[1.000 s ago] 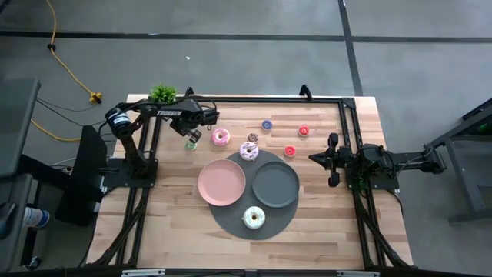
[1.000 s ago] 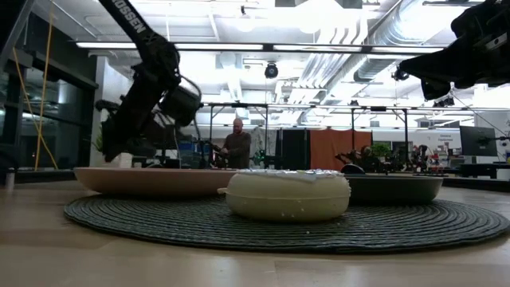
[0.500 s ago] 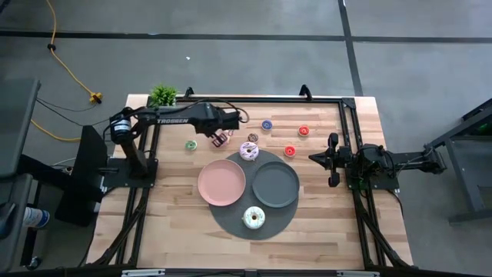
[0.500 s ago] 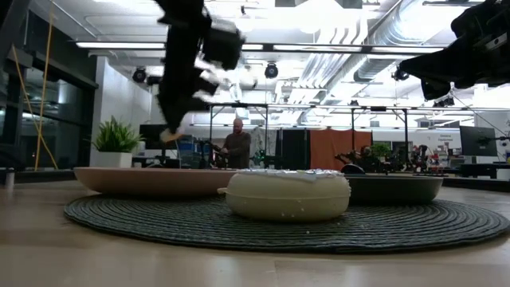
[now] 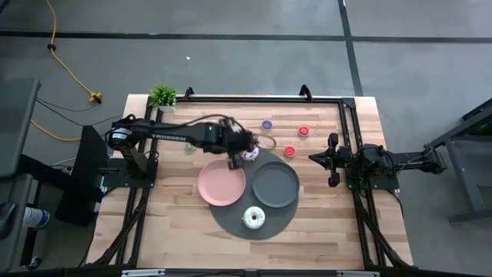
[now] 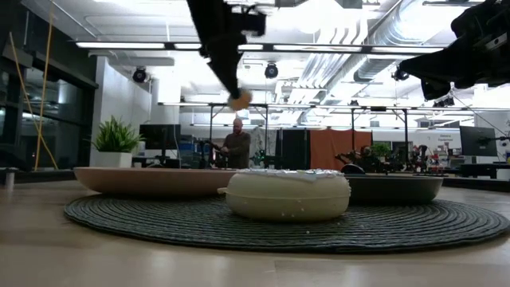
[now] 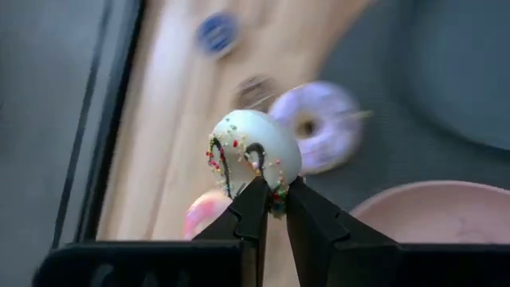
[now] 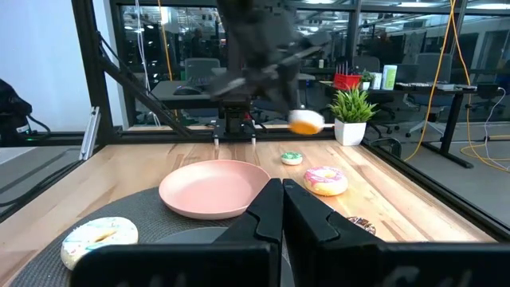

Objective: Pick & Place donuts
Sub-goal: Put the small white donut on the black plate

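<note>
Left pincer (image 7: 269,209) grasps a sprinkled donut (image 7: 253,159), carried high just beyond the pink plate (image 5: 221,183). Likely next: carry it on to the grey plate and release it there.

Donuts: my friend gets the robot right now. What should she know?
Left pincer: shut on the sprinkled donut, held in the air near the pink plate.
Right pincer: shut, holding nothing, parked at the table's right edge.
Both the pink plate and the grey plate have no donuts on them.
A white donut sits on the round mat, beside the plates.
On the bare wood: a pink-iced donut, a tiny blue donut and two tiny red donuts.
Left to do: set down the held donut, then the rest.
</note>
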Tool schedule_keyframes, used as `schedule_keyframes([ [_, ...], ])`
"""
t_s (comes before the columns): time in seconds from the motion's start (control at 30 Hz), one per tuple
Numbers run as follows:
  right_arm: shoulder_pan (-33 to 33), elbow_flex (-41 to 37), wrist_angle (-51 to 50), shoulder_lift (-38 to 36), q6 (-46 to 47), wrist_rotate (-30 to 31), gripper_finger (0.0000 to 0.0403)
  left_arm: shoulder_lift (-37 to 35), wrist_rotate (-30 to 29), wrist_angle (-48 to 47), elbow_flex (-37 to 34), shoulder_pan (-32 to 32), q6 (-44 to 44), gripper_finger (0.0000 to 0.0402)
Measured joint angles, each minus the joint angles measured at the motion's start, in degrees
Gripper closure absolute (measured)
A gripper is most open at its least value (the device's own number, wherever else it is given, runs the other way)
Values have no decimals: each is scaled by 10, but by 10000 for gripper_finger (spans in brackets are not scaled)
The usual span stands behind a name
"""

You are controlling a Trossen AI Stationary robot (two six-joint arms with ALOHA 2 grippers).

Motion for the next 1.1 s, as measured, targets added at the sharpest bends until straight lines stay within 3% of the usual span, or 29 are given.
schedule_keyframes([
  [0.63,0,0,0,0,0,0,402,0,42,176,-16,-117,407,365],
  [0.87,0,0,0,0,0,0,402,0,72,265,-79,-124,452,365],
  [1.1,0,0,0,0,0,0,402,1,65,366,-167,-123,512,365],
])
